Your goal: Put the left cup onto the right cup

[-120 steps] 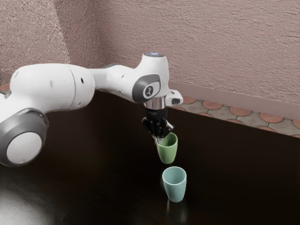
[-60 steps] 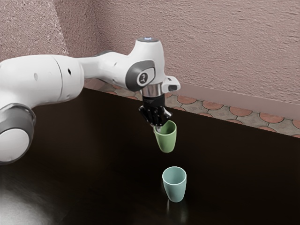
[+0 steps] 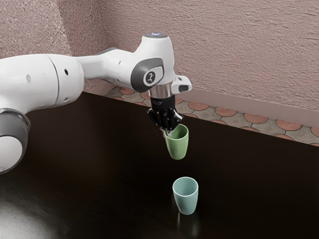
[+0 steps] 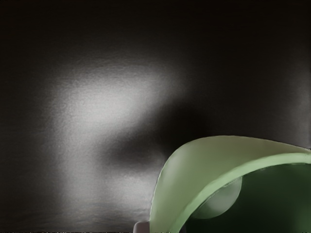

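Observation:
My black gripper (image 3: 170,130) is shut on the rim of a green cup (image 3: 177,143), which hangs upright in the air well above the dark table (image 3: 89,164). A teal cup (image 3: 185,195) stands upright on the table below the green cup, slightly toward the exterior view's right and nearer the camera. There is a clear gap between the two cups. In the wrist view the green cup (image 4: 204,174) looms just under my hand, with its rim and inside visible over the glossy table (image 4: 97,107).
The dark glossy table runs back to a tiled floor strip (image 3: 239,117) and a pink textured wall (image 3: 239,45). My white arm (image 3: 60,84) reaches in from the exterior view's left.
My gripper has lifted the green cup higher, away from the teal cup, widening the gap between them. The teal cup has not moved.

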